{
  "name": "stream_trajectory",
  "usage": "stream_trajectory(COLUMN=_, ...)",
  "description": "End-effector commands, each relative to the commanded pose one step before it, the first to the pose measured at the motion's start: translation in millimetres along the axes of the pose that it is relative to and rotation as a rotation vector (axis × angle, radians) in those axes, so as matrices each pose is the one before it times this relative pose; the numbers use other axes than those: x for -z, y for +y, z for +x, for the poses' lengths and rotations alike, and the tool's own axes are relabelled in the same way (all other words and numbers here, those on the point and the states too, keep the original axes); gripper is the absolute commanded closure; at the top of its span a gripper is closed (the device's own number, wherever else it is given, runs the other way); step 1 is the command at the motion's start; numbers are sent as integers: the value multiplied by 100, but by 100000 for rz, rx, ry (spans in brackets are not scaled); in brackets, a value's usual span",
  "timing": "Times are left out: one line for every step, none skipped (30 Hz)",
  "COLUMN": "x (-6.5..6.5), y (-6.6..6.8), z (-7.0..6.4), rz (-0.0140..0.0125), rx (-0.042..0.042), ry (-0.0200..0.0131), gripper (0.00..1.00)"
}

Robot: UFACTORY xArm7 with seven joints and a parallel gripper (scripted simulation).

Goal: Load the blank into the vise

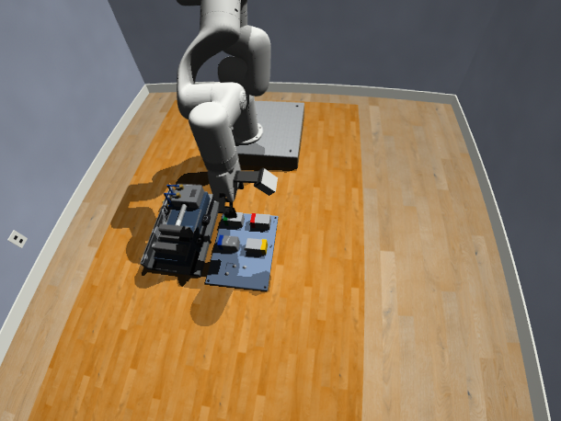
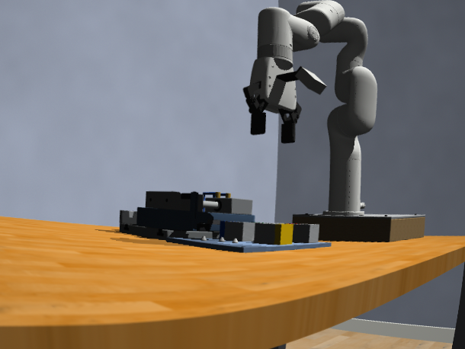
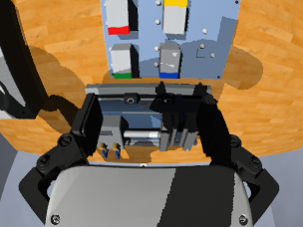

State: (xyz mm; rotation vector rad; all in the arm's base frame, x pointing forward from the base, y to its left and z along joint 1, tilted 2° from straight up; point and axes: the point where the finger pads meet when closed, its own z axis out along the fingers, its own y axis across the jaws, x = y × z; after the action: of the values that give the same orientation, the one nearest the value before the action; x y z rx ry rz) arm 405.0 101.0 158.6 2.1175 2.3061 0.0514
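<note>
The blank with the yellow end (image 1: 256,244) (image 2: 275,233) (image 3: 175,16) lies flat on the blue infeed plate (image 1: 239,277) (image 2: 248,248) (image 3: 214,8), at the side away from the vise. The dark milling vise (image 1: 180,228) (image 2: 173,214) (image 3: 143,127) stands beside the plate, with nothing between its jaws. Its blue hoses (image 1: 173,188) are at the end nearer the robot base. My gripper (image 1: 228,211) (image 2: 273,133) (image 3: 150,106) is open and empty. It hangs high above the border between vise and plate, fingers pointing down.
Three other blanks lie on the plate: red end (image 1: 258,220) (image 3: 120,16), green end (image 1: 232,220) (image 3: 122,60), blue end (image 1: 227,242) (image 3: 170,61). Small pins (image 1: 236,267) (image 2: 222,239) stand on the plate's near part. The robot's base slab (image 1: 281,130) (image 2: 358,227) lies behind.
</note>
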Motion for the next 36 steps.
stream_trajectory(x=-2318, y=43, z=94, rz=-17, rx=-21, ry=14, gripper=0)
stream_trajectory(x=-599, y=0, z=25, rz=0, rx=0, ry=0, gripper=0)
stream_trajectory(x=-599, y=0, z=25, rz=0, rx=0, ry=0, gripper=0)
stream_trajectory(x=-599, y=0, z=25, rz=0, rx=0, ry=0, gripper=0)
stream_trajectory(x=-599, y=0, z=25, rz=0, rx=0, ry=0, gripper=0)
stream_trajectory(x=-599, y=0, z=25, rz=0, rx=0, ry=0, gripper=0)
stream_trajectory(x=0, y=0, z=0, rz=0, rx=0, ry=0, gripper=0)
stream_trajectory(x=0, y=0, z=0, rz=0, rx=0, ry=0, gripper=0)
stream_trajectory(x=0, y=0, z=0, rz=0, rx=0, ry=0, gripper=0)
stream_trajectory(x=0, y=0, z=0, rz=0, rx=0, ry=0, gripper=0)
stream_trajectory(x=0, y=0, z=0, rz=0, rx=0, ry=0, gripper=0)
stream_trajectory(x=0, y=0, z=0, rz=0, rx=0, ry=0, gripper=0)
stream_trajectory(x=0, y=0, z=0, rz=0, rx=0, ry=0, gripper=0)
stream_trajectory(x=40, y=-61, z=-452, rz=100, rx=36, ry=221, gripper=0)
stream_trajectory(x=-11, y=27, z=-466, rz=-10, rx=-3, ry=-25, gripper=0)
stream_trajectory(x=-12, y=27, z=-466, rz=-10, rx=-3, ry=-25, gripper=0)
stream_trajectory(x=-12, y=27, z=-466, rz=-10, rx=-3, ry=-25, gripper=0)
stream_trajectory(x=-12, y=27, z=-466, rz=-10, rx=-3, ry=-25, gripper=0)
stream_trajectory(x=-12, y=27, z=-466, rz=-10, rx=-3, ry=-25, gripper=0)
stream_trajectory(x=-12, y=27, z=-466, rz=-10, rx=-3, ry=-25, gripper=0)
stream_trajectory(x=-12, y=27, z=-466, rz=-10, rx=-3, ry=-25, gripper=0)
stream_trajectory(x=-12, y=27, z=-466, rz=-10, rx=-3, ry=-25, gripper=0)
stream_trajectory(x=-12, y=27, z=-466, rz=-10, rx=-3, ry=-25, gripper=0)
stream_trajectory(x=0, y=0, z=0, rz=0, rx=0, ry=0, gripper=0)
stream_trajectory(x=0, y=0, z=0, rz=0, rx=0, ry=0, gripper=0)
stream_trajectory(x=0, y=0, z=0, rz=0, rx=0, ry=0, gripper=0)
stream_trajectory(x=0, y=0, z=0, rz=0, rx=0, ry=0, gripper=0)
stream_trajectory(x=0, y=0, z=0, rz=0, rx=0, ry=0, gripper=0)
stream_trajectory(x=0, y=0, z=0, rz=0, rx=0, ry=0, gripper=0)
stream_trajectory(x=0, y=0, z=0, rz=0, rx=0, ry=0, gripper=0)
stream_trajectory(x=5, y=-10, z=85, rz=4, rx=-57, ry=-25, gripper=0)
stream_trajectory(x=1, y=-4, z=73, rz=0, rx=6, ry=-2, gripper=0)
stream_trajectory(x=1, y=-4, z=73, rz=0, rx=6, ry=-2, gripper=0)
stream_trajectory(x=1, y=-4, z=73, rz=0, rx=6, ry=-2, gripper=0)
stream_trajectory(x=1, y=-4, z=73, rz=0, rx=6, ry=-2, gripper=0)
stream_trajectory(x=1, y=-4, z=73, rz=0, rx=6, ry=-2, gripper=0)
